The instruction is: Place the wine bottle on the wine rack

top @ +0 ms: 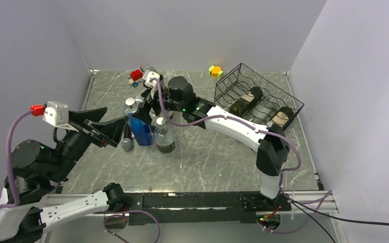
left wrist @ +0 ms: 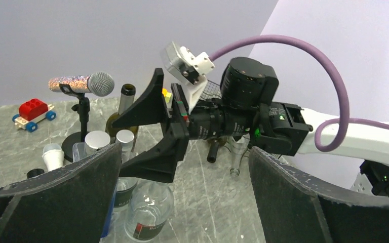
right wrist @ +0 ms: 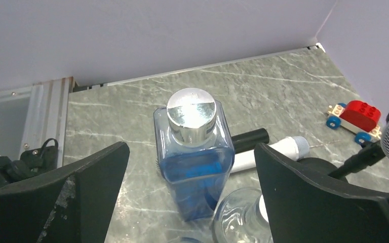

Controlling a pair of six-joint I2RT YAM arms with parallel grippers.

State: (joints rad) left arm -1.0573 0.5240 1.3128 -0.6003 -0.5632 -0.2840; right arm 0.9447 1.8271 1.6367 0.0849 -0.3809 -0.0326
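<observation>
1. Toward the near left corner of the tabletop (top: 223, 162), the left gripper (top: 103, 127) hangs with its fingers spread wide and nothing between them. It points at the bottles but stays apart from them.
2. Left of centre stands a tight cluster: a blue bottle (right wrist: 195, 167), a clear bottle (top: 164, 140) and some smaller capped ones, touching or nearly so.
3. The right gripper (right wrist: 191, 149) reaches across into that cluster with its fingers wide open and empty. In its wrist view the blue bottle sits between them, ungripped.
4. The wine bottle (left wrist: 125, 101), dark glass and upright, stands at the far side of the cluster. In the left wrist view it is just behind the right gripper and near a microphone (left wrist: 83, 83) on its stand.
5. I judge this to be the reach for a pickup, with nothing lifted yet. The next move calls for closing on the blue bottle rather than the dark neck. Then the fingers should lift straight up so the neighbours do not tip.
6. Bare tabletop runs from the cluster toward the right edge, crossed only by the right forearm. A toy car (left wrist: 33, 114) near the far edge lies off that path.
7. In the far right corner, near the right wall, sits the wine rack (top: 233, 81), with two dark bottles (top: 248, 98) lying in it. Its left end looks free. The walls shut off the back and right, so entry from the near left seems safest.
</observation>
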